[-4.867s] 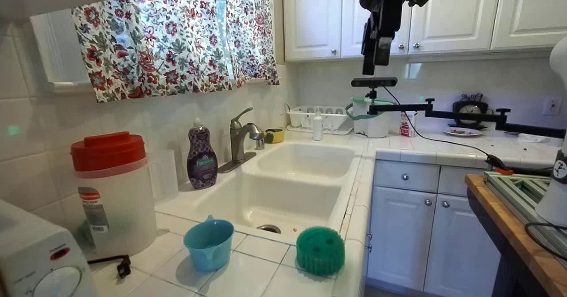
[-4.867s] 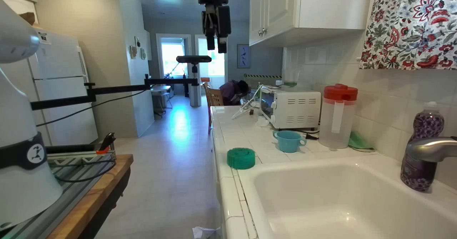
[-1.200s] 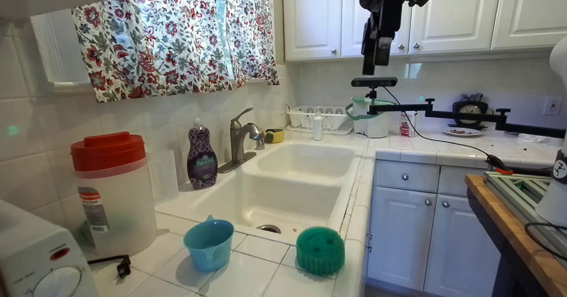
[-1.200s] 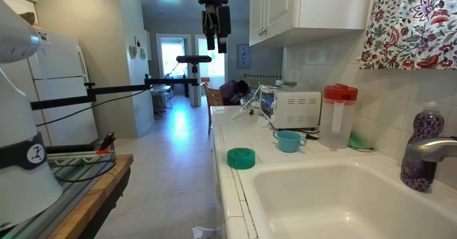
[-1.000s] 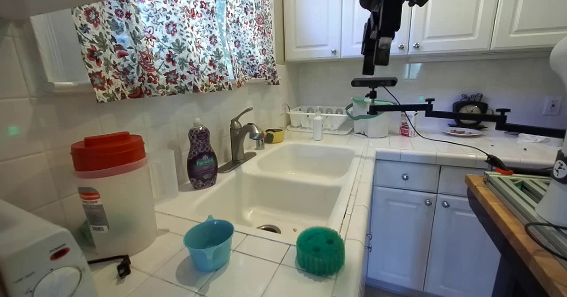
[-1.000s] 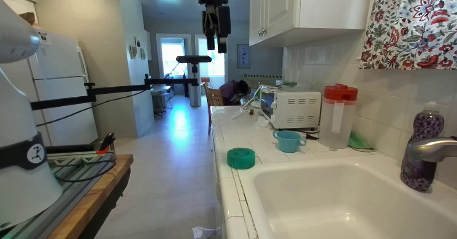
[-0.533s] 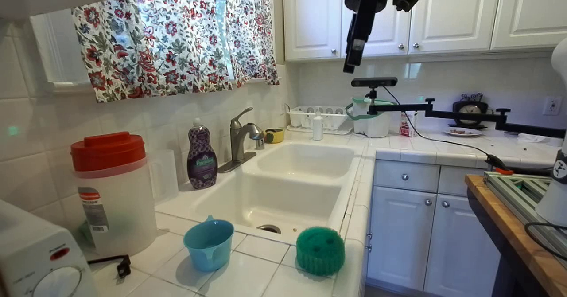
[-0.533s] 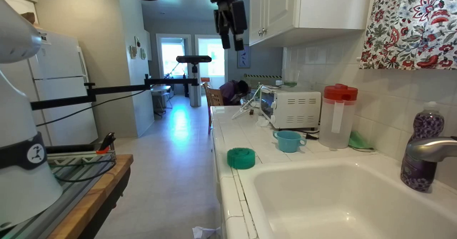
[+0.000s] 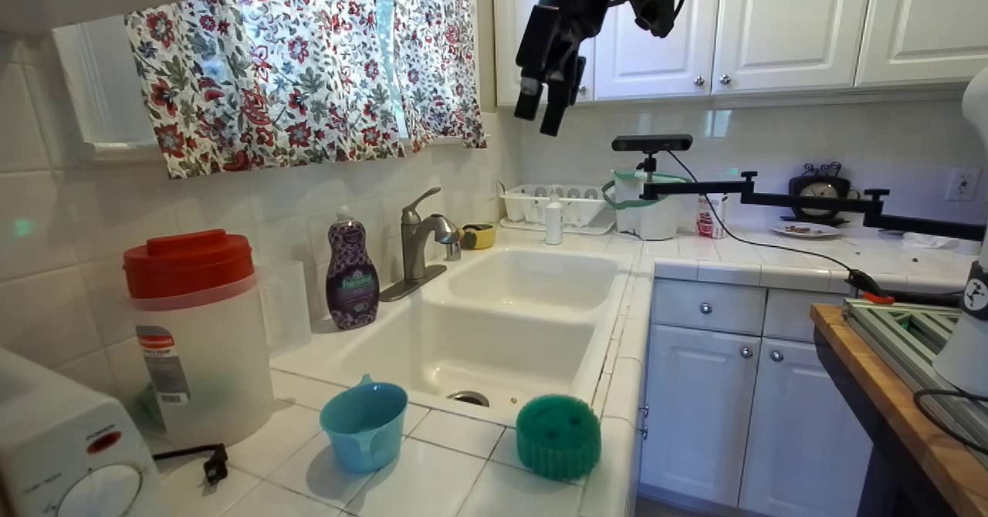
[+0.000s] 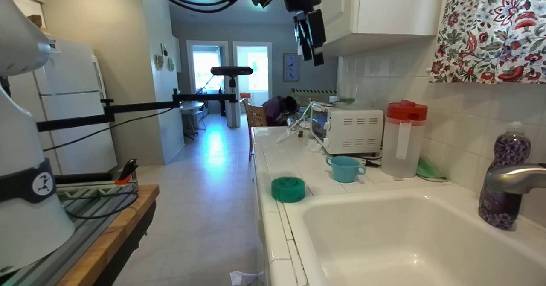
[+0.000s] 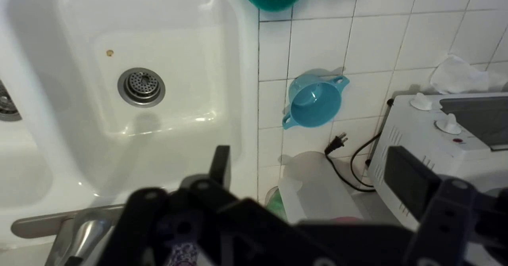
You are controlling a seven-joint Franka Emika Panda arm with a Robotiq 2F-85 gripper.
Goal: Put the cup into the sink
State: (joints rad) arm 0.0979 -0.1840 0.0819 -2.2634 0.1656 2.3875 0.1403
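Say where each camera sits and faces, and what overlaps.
In an exterior view: near the cup, facing sink and dish rack; gripper, robot base show.
In an exterior view: near the sink, facing the toaster oven; gripper, robot base show.
Wrist view: wrist-mounted, facing down at sink and cup; both fingers show.
Both exterior views, roughly opposed, share cup and sink.

"Palmolive" on purple bottle point(image 9: 353, 278), "POWER" on white oven point(image 9: 69, 444) (both blurred)

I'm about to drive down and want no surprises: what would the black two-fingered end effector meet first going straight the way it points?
The end effector would probably meet the light-blue tapered plastic cup first; depth is unclear, so it could narrowly miss and hit the flat, white-tiled countertop.
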